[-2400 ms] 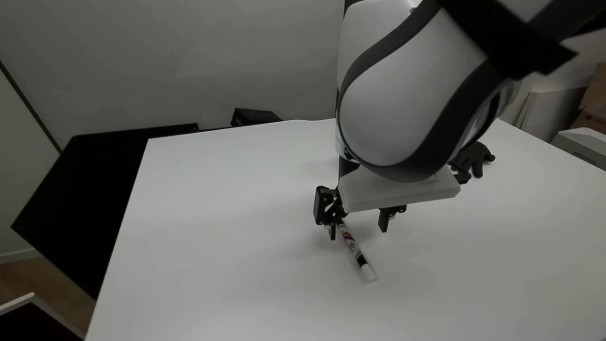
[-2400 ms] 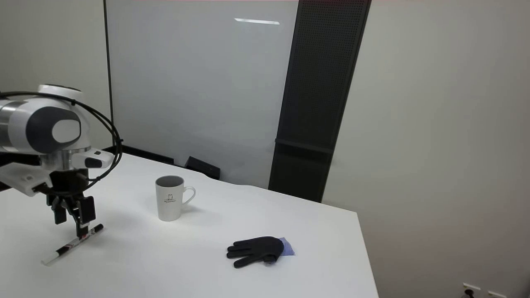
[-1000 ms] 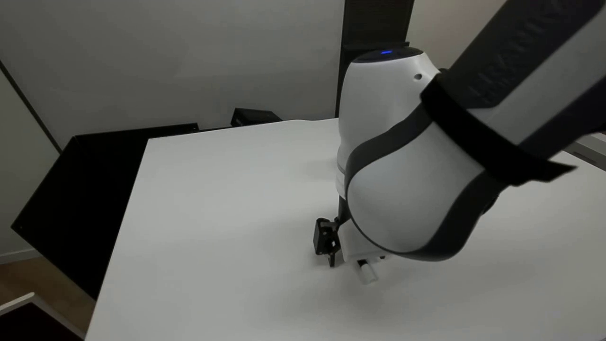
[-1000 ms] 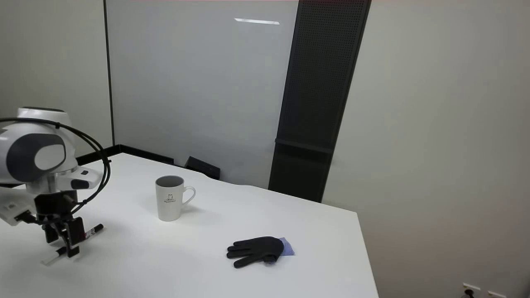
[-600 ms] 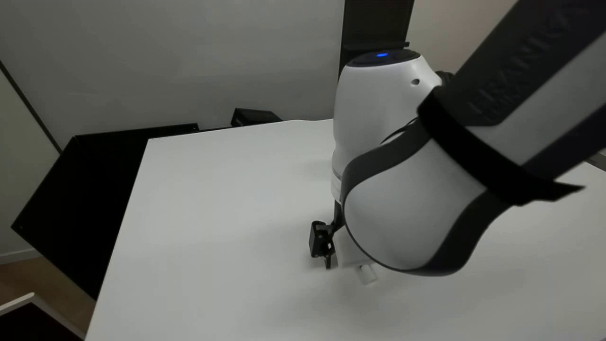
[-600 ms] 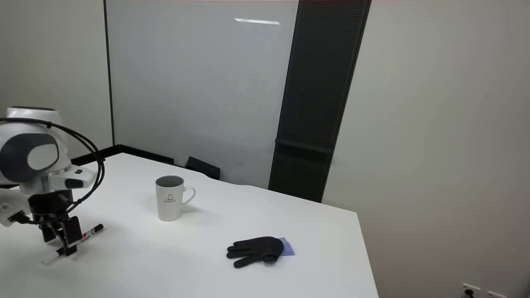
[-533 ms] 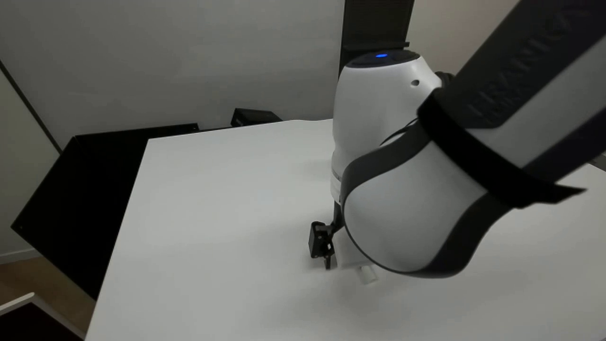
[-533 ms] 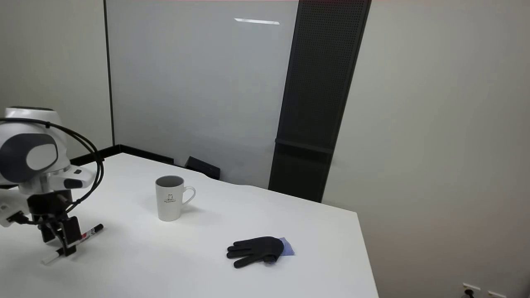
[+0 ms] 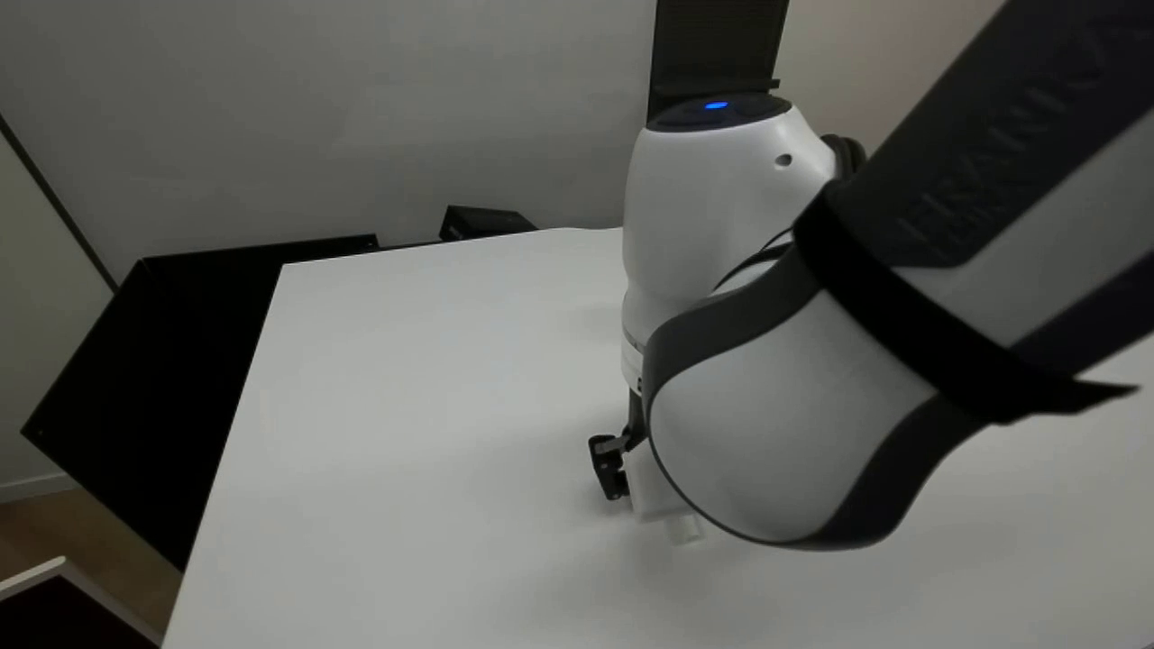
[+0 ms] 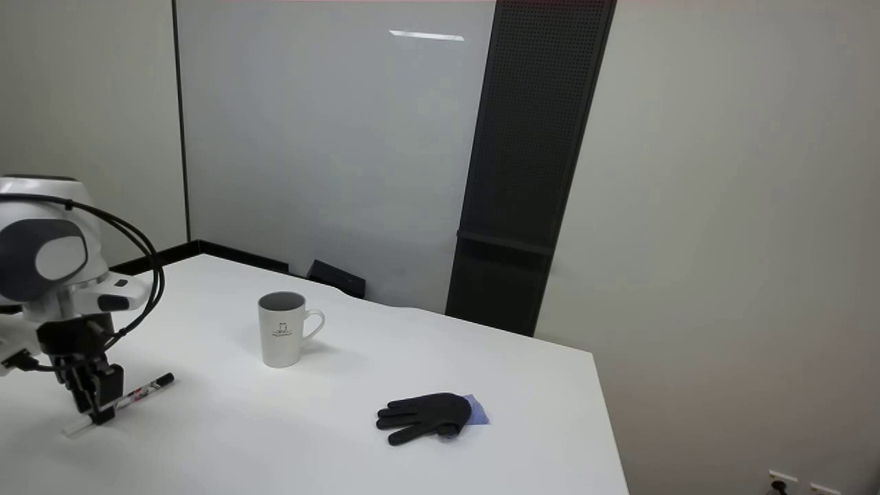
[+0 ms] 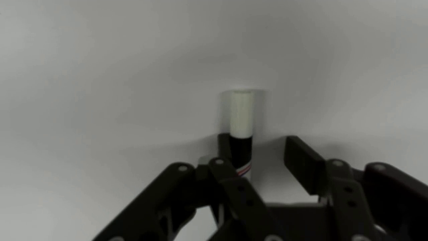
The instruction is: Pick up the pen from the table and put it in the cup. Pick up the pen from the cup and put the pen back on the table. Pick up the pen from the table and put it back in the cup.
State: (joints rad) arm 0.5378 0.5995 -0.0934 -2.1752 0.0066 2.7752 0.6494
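A: Where did the table (image 10: 275,440) lie?
B: Below the arm (image 9: 775,433), with the gripper (image 11: 257,144) low over it.
A: How did the jaws stand?
B: Part-way apart, with nothing gripped.
A: And the black glove (image 10: 426,416)?
B: On the table, well apart from the gripper. The cup (image 10: 280,337) stood upright, also apart from the gripper.
A: Where was the pen (image 11: 241,130)?
B: It lay on the table between the gripper's jaws, just beside one of them. Whether they touched, I couldn't tell.
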